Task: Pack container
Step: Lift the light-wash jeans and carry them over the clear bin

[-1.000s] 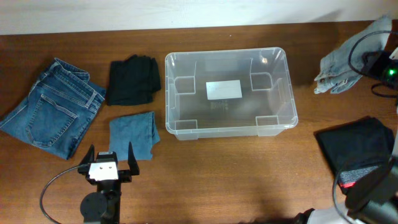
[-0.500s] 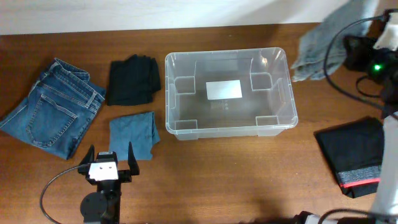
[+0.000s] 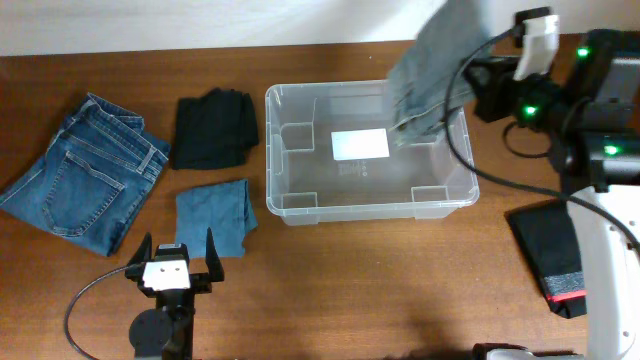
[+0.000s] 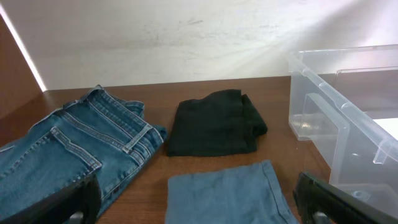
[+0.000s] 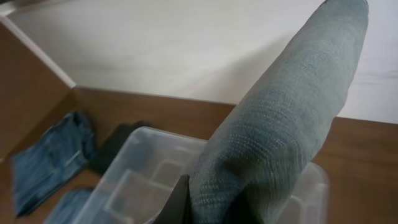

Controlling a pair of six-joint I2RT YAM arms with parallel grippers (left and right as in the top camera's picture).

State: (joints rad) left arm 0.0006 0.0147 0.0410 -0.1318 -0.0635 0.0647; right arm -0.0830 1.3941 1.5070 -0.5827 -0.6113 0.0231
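The container [image 3: 272,150] is a clear plastic bin at the table's middle with a white label [image 3: 360,144] on its floor. My right gripper [image 3: 474,76] is shut on a grey-blue denim garment [image 3: 430,75], which hangs over the bin's back right part. In the right wrist view the garment [image 5: 280,124] fills the centre above the container [image 5: 137,174], and it hides most of the right gripper [image 5: 214,210]. My left gripper [image 3: 178,248] stands open near the front edge, just in front of a folded blue cloth [image 3: 213,215]. Nothing is between its fingers.
Folded blue jeans [image 3: 85,170] lie at the far left and a black garment [image 3: 213,130] lies left of the bin. A black folded garment with a red stripe [image 3: 555,250] lies at the right. The left wrist view shows the jeans [image 4: 74,149], black garment [image 4: 214,124] and blue cloth [image 4: 230,196].
The right arm has swung left and lifted the denim garment from the back right of the table to above the container. The left arm has stayed still.
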